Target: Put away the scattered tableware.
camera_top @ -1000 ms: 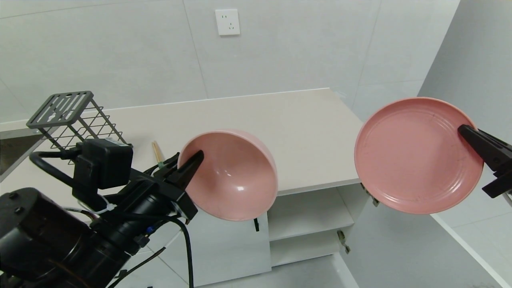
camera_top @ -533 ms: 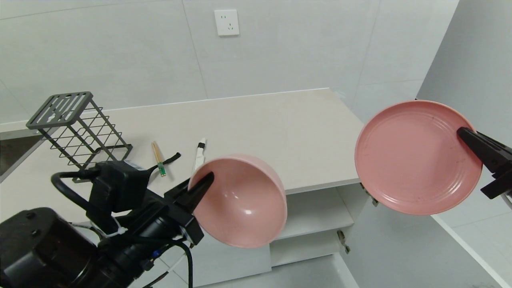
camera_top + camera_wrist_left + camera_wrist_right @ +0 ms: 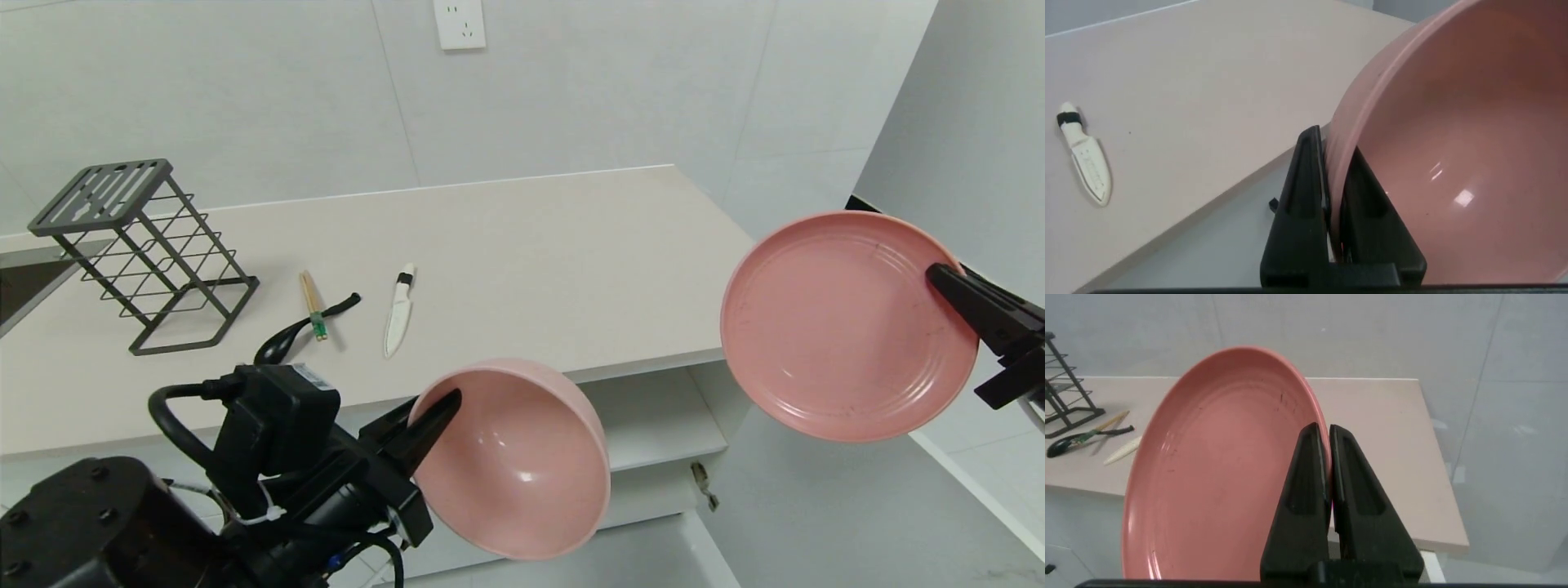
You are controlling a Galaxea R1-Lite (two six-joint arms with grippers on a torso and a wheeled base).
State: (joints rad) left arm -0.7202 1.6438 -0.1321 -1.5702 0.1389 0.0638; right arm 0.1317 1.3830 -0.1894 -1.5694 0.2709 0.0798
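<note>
My left gripper (image 3: 441, 408) is shut on the rim of a pink bowl (image 3: 522, 461), held tilted in front of the counter's front edge, low and left of centre. The left wrist view has the bowl (image 3: 1454, 155) with its rim pinched between the fingers (image 3: 1305, 188). Off the counter's right end, my right gripper (image 3: 947, 282) is shut on the rim of a pink plate (image 3: 841, 322), held on edge. The right wrist view looks along the plate (image 3: 1225, 482). On the counter lie a white knife (image 3: 399, 310), chopsticks (image 3: 311, 304) and a dark spoon (image 3: 286, 339).
A black wire rack (image 3: 139, 245) stands at the counter's (image 3: 531, 245) left. Below the counter's right end an open cabinet shows white shelves (image 3: 661, 420). A tiled wall with a socket (image 3: 459, 23) is behind; a grey wall closes the right side.
The left arm has lowered the bowl down and to the right, below the counter edge, uncovering the knife and spoon. The head view shifted a little. The plate has hardly moved.
</note>
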